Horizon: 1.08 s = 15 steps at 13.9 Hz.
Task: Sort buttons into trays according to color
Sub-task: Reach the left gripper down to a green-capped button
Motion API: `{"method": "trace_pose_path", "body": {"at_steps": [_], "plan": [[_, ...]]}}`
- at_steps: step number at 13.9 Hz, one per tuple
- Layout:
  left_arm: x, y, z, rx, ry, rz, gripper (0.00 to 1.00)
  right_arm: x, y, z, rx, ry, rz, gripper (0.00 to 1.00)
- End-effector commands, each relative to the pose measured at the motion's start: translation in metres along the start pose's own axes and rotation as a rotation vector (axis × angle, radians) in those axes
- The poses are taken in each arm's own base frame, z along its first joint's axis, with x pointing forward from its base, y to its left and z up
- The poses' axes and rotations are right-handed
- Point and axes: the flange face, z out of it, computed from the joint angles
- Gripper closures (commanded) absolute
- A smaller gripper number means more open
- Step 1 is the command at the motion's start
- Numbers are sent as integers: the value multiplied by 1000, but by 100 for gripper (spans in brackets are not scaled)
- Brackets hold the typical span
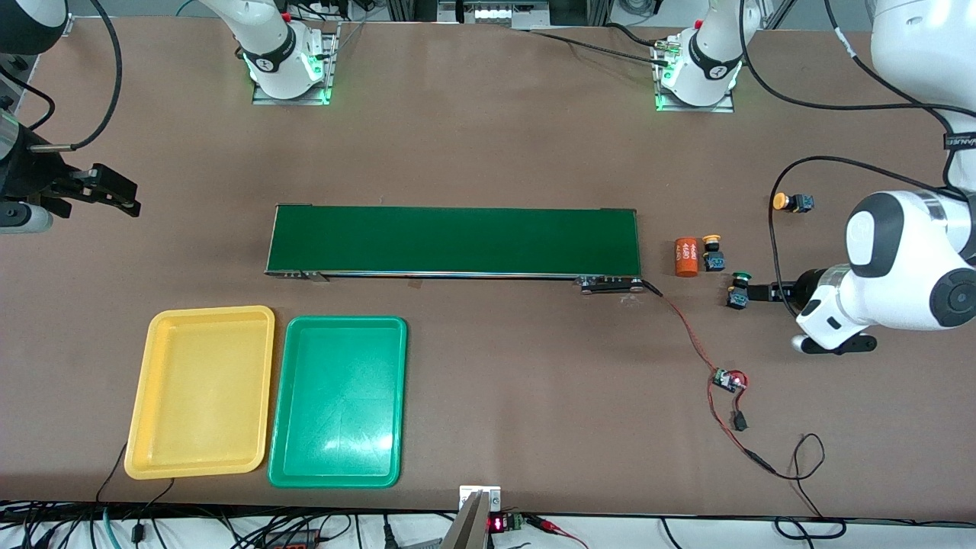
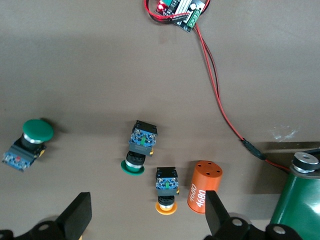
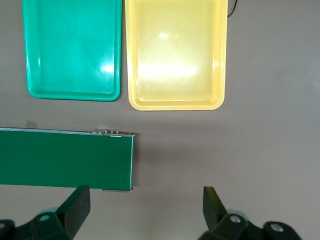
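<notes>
1. The left gripper (image 1: 756,292) hangs over the button cluster off the conveyor belt's (image 1: 454,240) end, toward the left arm's end of the table. Its fingers (image 2: 80,215) are spread wide with nothing between them.
2. Under it are a green button (image 2: 139,147) lying on its side and a yellow button (image 2: 166,190) just beside an orange cylinder (image 2: 204,186). They're close, but not touching.
3. A second green button (image 2: 30,142) stands apart with bare table around it. Another yellow button (image 1: 793,202) sits alone, farther from the front camera.
4. The small circuit board (image 1: 728,379) and its red wires lie nearer the camera, clear of the cluster.
5. The right gripper (image 1: 114,194) waits, released and empty, over bare table off the belt's right-arm end.
6. The yellow tray (image 1: 202,389) and green tray (image 1: 335,396) are both empty. They sit side by side with a thin gap, nearer the camera than the belt.
</notes>
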Motion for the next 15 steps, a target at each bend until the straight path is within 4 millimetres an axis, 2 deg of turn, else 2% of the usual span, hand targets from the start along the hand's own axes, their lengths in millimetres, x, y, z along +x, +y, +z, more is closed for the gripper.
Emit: {"method": "trace_pose_path", "body": {"at_steps": [1,4,7,10,15], "plan": [[-1,-14,6,-31,12,41,0,1,0,4,-1,11,-1,0],[-2,-15,26,-40,40,90,0,1,-1,8,-7,2,-3,0],[-8,-16,32,-38,49,97,0,4,6,12,-2,-2,1,0],[-25,5,56,-27,118,125,0,6,6,13,-2,1,3,0],[-33,2,70,-23,132,170,0,7,8,12,-1,13,7,0]]}}
